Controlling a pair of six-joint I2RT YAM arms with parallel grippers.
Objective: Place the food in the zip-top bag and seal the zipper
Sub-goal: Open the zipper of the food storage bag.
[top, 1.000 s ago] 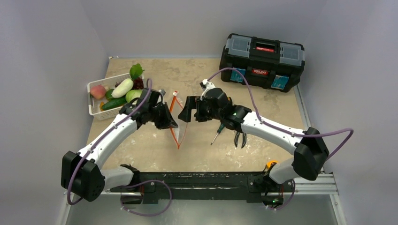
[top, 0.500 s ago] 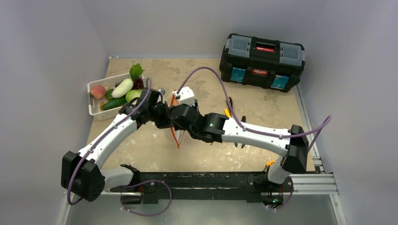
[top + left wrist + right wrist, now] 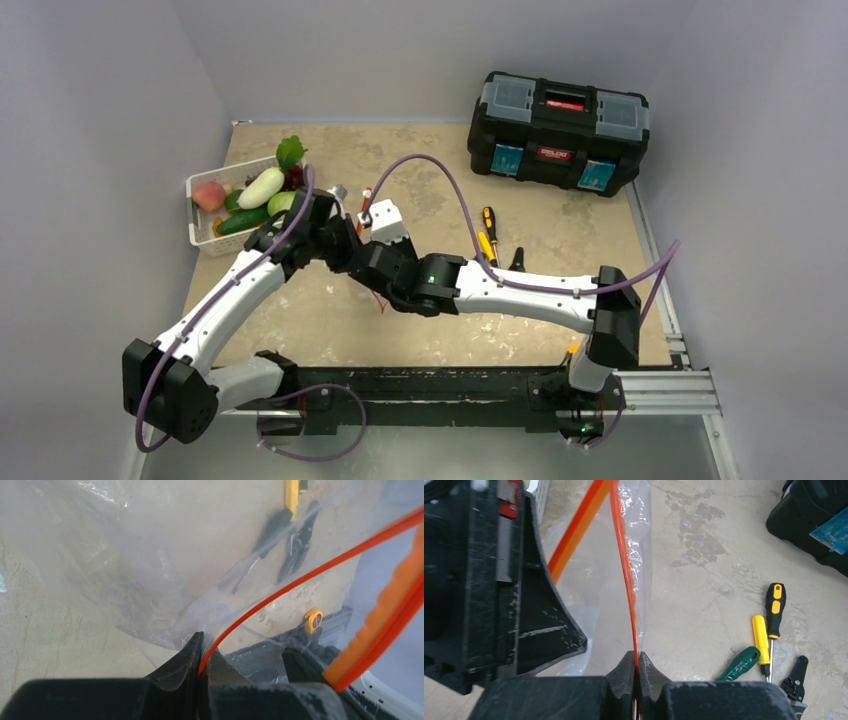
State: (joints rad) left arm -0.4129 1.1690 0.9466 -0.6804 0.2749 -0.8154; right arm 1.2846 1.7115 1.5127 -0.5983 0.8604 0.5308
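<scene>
The clear zip-top bag [image 3: 150, 570] hangs between both grippers, its mouth held apart. My left gripper [image 3: 204, 652] is shut on one orange-red zipper [image 3: 310, 575] strip. My right gripper [image 3: 635, 657] is shut on the opposite strip of the zipper [image 3: 624, 570], with the bag's film [image 3: 589, 605] beside it. From above, the left gripper [image 3: 340, 245] and right gripper [image 3: 372, 268] meet left of centre and hide most of the bag. The food lies in the white basket [image 3: 200, 232]: a peach [image 3: 208, 194], a dark cucumber [image 3: 243, 221], a green round fruit [image 3: 283, 203] and a leafy sprig [image 3: 290, 152].
A black toolbox [image 3: 558, 130] stands at the back right. Screwdrivers [image 3: 488, 232] and pliers [image 3: 518, 262] lie right of the grippers, just behind the right forearm. The same screwdrivers [image 3: 761, 640] and pliers [image 3: 795, 677] show in the right wrist view. A yellow tape measure [image 3: 578, 350] sits near the right base.
My right arm turned at the bag and its open jaws shut on the zipper strip. The left gripper kept its hold, shifting slightly back.
</scene>
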